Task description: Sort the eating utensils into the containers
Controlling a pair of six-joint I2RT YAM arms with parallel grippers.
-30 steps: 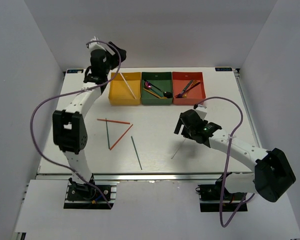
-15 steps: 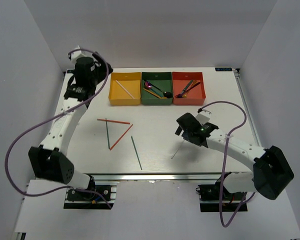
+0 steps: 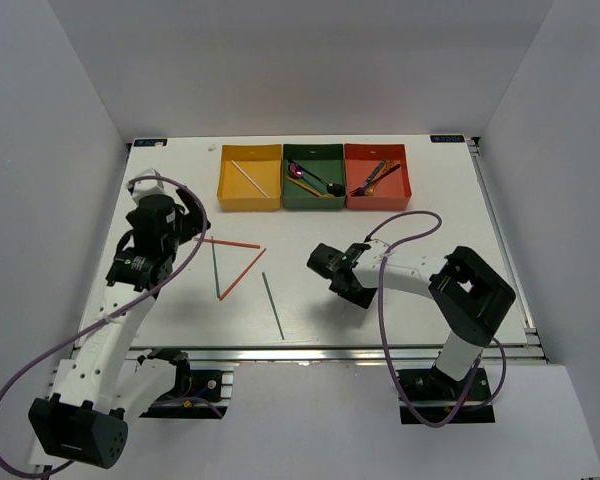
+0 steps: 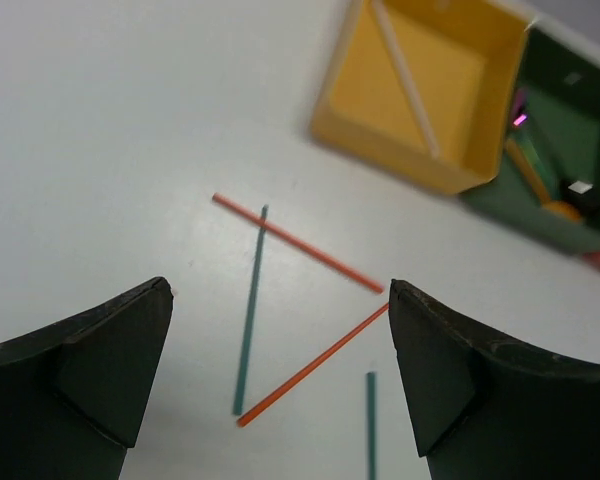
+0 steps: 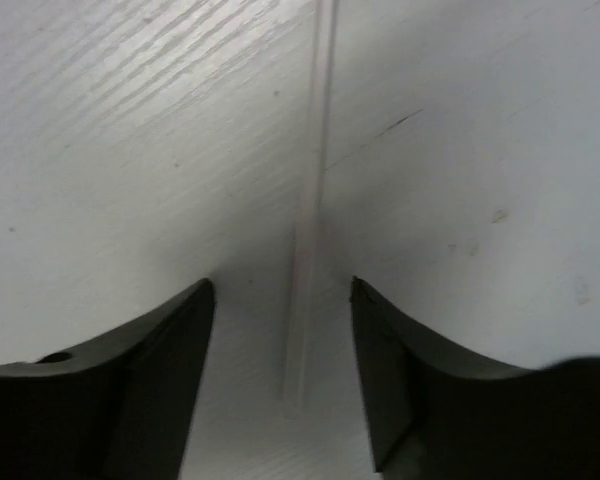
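White table (image 3: 430, 215), yellow-orange square tray (image 3: 250, 207) on far side, left of centre. R gripper (image 5: 280, 290) low at near-centre, jaws part-way apart, nothing held. Thin pale silver chopstick (image 5: 315, 180) lies betw. its fingers, long axis straight ahead, so squeeze goes across it. L gripper (image 4: 280, 288) wide, empty, well left over orange-red chopstick (image 4: 298, 243).

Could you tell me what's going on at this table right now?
Two robot arms are sorting utensils into three trays. The right gripper is down at the table, its open jaws either side of a pale chopstick, not gripping it yet. The left gripper hangs open above four loose chopsticks, two orange and two green. The yellow tray holds a sorted chopstick, the green tray holds spoons, and the red tray holds a few other pieces.
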